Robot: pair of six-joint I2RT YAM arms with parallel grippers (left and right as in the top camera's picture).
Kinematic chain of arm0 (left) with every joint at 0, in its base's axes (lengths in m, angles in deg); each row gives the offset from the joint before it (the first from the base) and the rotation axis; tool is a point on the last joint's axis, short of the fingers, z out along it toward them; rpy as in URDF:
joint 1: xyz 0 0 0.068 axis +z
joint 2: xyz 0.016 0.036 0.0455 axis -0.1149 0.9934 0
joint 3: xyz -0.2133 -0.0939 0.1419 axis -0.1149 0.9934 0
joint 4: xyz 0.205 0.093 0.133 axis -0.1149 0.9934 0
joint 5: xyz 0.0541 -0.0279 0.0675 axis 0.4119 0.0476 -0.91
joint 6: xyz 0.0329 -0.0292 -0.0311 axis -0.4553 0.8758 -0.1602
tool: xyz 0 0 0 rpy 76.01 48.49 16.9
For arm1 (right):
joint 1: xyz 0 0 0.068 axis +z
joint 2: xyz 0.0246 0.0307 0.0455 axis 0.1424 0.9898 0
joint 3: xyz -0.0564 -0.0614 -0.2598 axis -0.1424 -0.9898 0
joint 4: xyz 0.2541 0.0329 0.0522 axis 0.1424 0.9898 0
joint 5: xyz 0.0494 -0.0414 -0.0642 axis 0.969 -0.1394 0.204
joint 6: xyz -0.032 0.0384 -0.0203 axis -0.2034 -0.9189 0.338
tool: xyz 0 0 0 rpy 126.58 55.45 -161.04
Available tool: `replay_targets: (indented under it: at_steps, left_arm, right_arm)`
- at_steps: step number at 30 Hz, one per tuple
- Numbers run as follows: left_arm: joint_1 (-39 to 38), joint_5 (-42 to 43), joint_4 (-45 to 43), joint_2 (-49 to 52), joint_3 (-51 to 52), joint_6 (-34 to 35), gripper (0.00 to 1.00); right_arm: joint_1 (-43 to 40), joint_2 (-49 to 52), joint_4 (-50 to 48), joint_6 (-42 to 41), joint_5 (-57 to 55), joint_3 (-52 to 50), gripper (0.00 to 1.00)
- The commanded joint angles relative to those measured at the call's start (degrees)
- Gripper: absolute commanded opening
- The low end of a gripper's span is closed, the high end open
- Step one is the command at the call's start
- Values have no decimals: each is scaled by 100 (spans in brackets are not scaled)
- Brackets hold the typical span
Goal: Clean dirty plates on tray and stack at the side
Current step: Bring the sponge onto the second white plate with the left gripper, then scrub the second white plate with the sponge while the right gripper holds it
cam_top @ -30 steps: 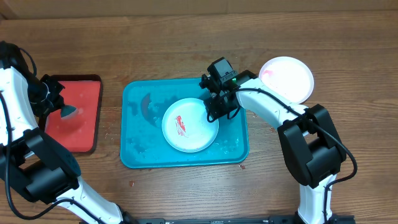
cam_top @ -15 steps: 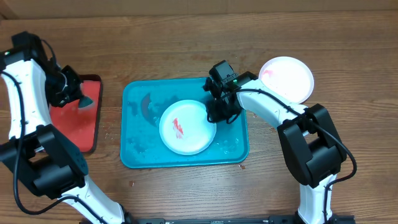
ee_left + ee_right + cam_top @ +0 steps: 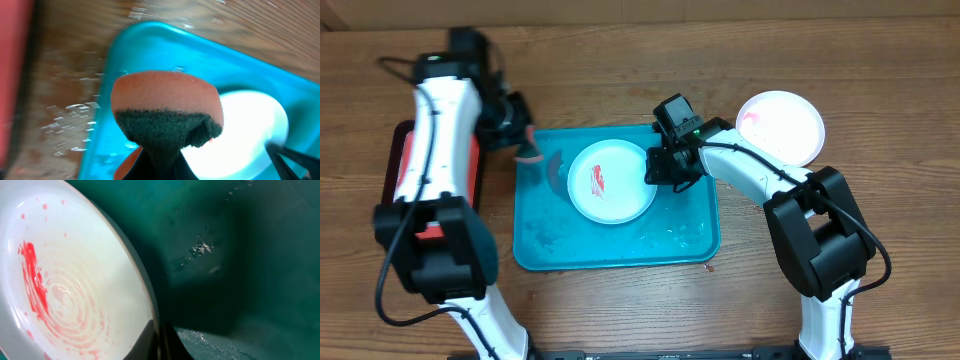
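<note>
Wipe not started, by our read: the white plate sits in the tray with a red smear across it. The right end effector pinches its rim on the side away from the sponge. The left end effector is clamped on that sponge, over the tray corner, near the plate but apart from it. A second plate lies on the bench well beyond the right end effector, off the tray and showing a pink trace, so we'd say one is set aside, possibly not clean, this one is left to wipe and stack, and no third is in view.
</note>
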Motion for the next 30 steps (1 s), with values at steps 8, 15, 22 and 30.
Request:
replay_targets:
  at_steps: [8,15,22,30]
  left_arm:
    - [-1285,96,-1178,-94,822,841,4]
    - [-1766,103,-2186,-92,1665,1462,4]
    - [-2135,142,-2822,-92,2129,1462,4]
    - [-2144,-614,-2835,-92,2437,1460,4]
  right_arm:
    - [37,28,-42,-780,-168,-33,5]
    - [37,28,-37,-778,-168,-33,6]
    - [37,28,-35,-756,-238,-33,8]
    - [37,28,59,-706,-249,-33,4]
